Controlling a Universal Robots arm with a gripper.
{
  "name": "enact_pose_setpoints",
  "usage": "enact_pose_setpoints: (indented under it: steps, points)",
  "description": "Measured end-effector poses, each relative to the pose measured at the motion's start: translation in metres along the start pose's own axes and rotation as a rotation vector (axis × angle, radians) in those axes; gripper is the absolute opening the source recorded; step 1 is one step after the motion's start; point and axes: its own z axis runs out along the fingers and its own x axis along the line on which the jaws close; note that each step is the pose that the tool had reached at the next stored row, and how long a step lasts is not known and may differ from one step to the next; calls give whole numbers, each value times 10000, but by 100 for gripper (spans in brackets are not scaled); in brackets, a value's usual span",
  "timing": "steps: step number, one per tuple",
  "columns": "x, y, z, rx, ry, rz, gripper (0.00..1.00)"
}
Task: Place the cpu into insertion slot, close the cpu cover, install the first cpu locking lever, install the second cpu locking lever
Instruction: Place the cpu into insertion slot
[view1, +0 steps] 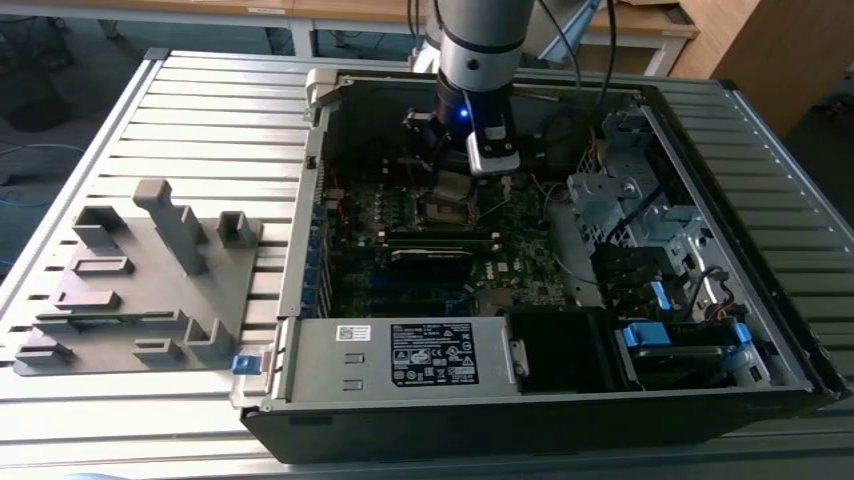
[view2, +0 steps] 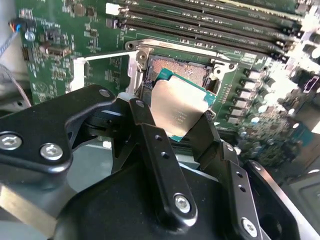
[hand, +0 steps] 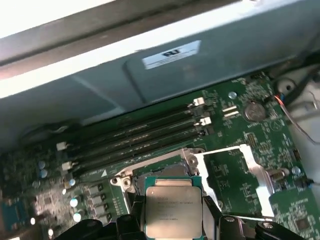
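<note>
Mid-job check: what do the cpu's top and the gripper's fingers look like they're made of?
The cpu: its top looks like dull silver-grey metal with a soft satin sheen; the rim underneath shows teal-green board, probably laminate. The gripper holding it has fingers in matte black with recessed screws, painted metal or hard plastic; the look leaves that open.

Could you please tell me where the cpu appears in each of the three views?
Exterior view: the cpu sits under the end effector, just above the motherboard.
Second wrist view: the cpu is gripped tilted over the insertion slot.
First wrist view: the cpu is gripped over that slot.
Shared landmark: the insertion slot.
</note>
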Motion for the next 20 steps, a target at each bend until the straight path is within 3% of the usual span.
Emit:
enact_pose_setpoints:
  steps: [20]
  points:
    - [0,-2,27,-45,-326,3627,54]
